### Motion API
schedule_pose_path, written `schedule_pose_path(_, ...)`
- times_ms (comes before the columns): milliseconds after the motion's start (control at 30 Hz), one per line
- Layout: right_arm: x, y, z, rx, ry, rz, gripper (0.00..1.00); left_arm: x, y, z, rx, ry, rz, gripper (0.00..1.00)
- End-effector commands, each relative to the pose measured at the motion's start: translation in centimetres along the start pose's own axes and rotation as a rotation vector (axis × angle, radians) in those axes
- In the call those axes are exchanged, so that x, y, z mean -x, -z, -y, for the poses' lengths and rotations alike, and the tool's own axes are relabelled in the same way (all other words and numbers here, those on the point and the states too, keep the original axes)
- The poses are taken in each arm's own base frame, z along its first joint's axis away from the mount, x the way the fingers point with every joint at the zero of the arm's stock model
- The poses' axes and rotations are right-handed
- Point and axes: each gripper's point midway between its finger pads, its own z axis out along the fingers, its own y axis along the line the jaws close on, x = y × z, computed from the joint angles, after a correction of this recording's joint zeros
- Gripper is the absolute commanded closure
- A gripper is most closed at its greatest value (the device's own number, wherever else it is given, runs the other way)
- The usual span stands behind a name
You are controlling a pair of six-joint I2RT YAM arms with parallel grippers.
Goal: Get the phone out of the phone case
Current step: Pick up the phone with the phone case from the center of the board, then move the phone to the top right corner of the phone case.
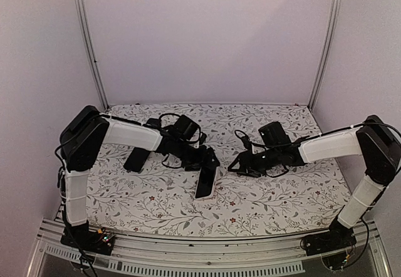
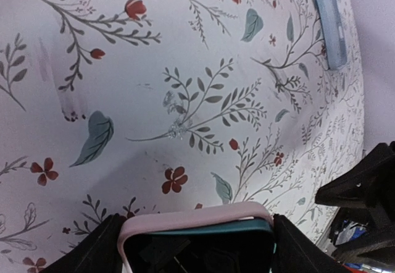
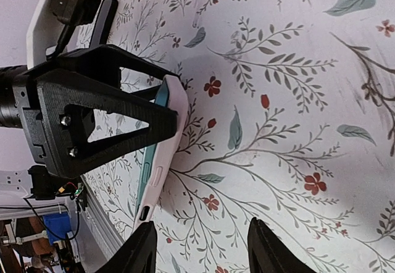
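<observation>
left gripper (image 2: 197, 243): clamped on both sides of the phone case (image 2: 185, 220) — phone (image 2: 213, 228) inside
phone case: mid-table on the floral cloth (image 1: 156, 205)
right gripper (image 3: 207, 251): fingers apart, empty — just beside the case

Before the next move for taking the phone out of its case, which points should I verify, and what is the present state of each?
1. Left gripper closed on the phone case: ok.
2. Phone seated in the case, teal edge inside the pink rim: ok.
3. Right gripper open and empty: ok.
4. Right gripper in contact with the case: not ok, it is apart from it.
5. Case resting on the table: cannot tell.
</observation>
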Motion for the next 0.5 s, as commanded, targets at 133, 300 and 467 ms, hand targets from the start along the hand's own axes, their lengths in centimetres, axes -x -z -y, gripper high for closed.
schedule_pose_path(133,1.6,-2.9,-3.5,0.074,0.005,0.01,0.47,-0.2,0.8,1.2,-0.3,0.153,0.003,0.49)
schedule_pose_path(300,2.2,-4.3,-3.5,0.052,-0.023,0.01,0.47,-0.7,1.0,0.9,-0.349,0.178,0.001,0.5)
schedule_pose_path(467,2.0,-5.6,-3.6,0.039,-0.028,-0.004,0.48,-1.0,1.2,0.7,-0.374,0.188,-0.005,0.5)
